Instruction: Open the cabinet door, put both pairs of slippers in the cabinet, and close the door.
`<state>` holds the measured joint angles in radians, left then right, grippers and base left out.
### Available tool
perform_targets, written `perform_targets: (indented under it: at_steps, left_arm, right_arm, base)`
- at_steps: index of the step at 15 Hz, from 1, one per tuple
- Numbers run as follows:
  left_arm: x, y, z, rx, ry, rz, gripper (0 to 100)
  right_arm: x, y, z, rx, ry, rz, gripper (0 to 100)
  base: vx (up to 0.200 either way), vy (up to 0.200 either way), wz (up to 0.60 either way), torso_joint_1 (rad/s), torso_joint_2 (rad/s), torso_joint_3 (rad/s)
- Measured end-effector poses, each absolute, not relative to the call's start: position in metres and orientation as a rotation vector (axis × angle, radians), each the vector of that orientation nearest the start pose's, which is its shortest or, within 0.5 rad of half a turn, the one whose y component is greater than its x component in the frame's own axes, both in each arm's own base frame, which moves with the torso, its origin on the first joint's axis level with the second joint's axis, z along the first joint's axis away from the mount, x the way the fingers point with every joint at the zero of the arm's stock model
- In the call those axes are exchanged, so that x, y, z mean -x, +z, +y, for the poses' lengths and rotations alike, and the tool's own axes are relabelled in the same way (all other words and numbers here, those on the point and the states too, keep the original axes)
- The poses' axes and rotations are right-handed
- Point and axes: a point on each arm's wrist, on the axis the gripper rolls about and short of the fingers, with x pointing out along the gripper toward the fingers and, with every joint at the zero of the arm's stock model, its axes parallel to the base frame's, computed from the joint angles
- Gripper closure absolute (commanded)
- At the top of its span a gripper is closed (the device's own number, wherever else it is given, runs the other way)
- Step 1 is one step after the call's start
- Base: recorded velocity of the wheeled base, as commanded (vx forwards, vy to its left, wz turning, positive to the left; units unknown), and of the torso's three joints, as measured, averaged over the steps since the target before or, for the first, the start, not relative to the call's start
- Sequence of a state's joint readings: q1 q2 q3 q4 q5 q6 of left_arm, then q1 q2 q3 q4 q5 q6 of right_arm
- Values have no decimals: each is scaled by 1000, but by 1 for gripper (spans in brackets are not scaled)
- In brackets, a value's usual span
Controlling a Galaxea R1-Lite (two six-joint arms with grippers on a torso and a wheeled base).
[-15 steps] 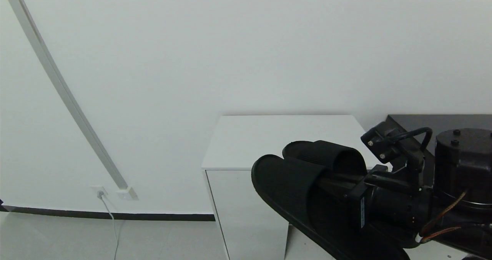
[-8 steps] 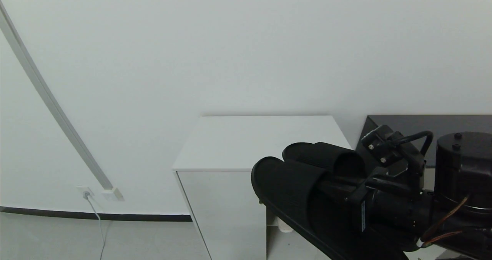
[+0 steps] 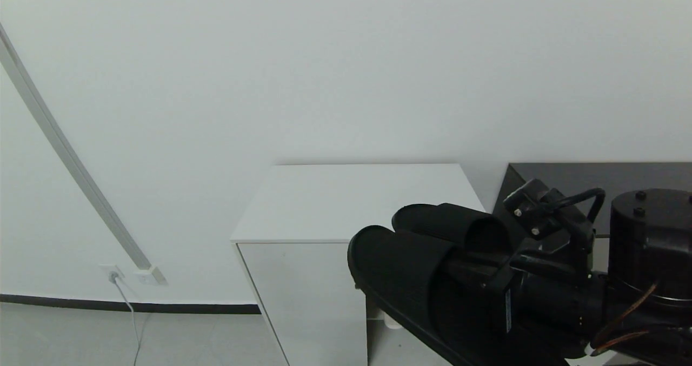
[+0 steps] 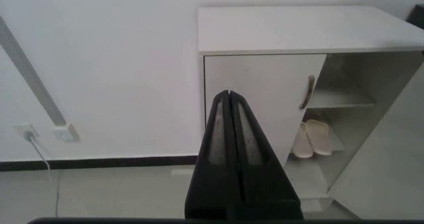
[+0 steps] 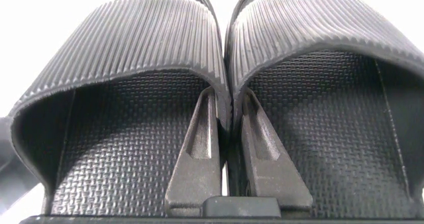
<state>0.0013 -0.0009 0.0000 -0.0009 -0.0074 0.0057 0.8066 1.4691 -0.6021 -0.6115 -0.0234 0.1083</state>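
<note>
A pair of black slippers [image 3: 411,263] hangs in front of the white cabinet [image 3: 346,198], level with its top edge. My right gripper [image 5: 226,98] is shut on the two inner strap edges of the black slippers [image 5: 159,65], which lie side by side. The cabinet [image 4: 298,28] has its left door [image 4: 258,98] closed and its right door [image 4: 391,138] swung open. A beige pair of slippers [image 4: 311,139] lies on a shelf inside. My left gripper [image 4: 229,98] is shut on nothing, out in front of the closed door and apart from it.
A grey conduit [image 3: 70,155] runs slantwise down the wall to a socket with a cable [image 3: 113,274] left of the cabinet. A dark tabletop [image 3: 594,174] adjoins the cabinet on the right. Grey floor stretches to the left.
The head camera has turned, so the cabinet and wall sit further left in the picture. The right gripper keeps its hold on the black slippers.
</note>
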Motion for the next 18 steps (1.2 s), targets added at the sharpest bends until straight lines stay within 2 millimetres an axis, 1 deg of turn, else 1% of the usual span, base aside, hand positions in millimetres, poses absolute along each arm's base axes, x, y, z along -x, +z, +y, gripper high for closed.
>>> perform_targets:
  at_steps: [1, 4, 18]
  left_arm:
    - [23, 76, 0, -6, -5, -2, 100]
    - [23, 76, 0, -6, -6, -2, 100]
    - [23, 76, 0, -5, -5, -2, 100]
  right_arm:
    - [-166, 188, 172, 7, 762, 280, 100]
    - [-166, 187, 172, 13, 765, 281, 100]
    - [-167, 183, 173, 20, 762, 295, 100]
  base:
    - [0, 0, 0, 0, 0, 0]
    - [-200, 0, 0, 1, -1, 2]
    - [0, 0, 0, 0, 0, 0]
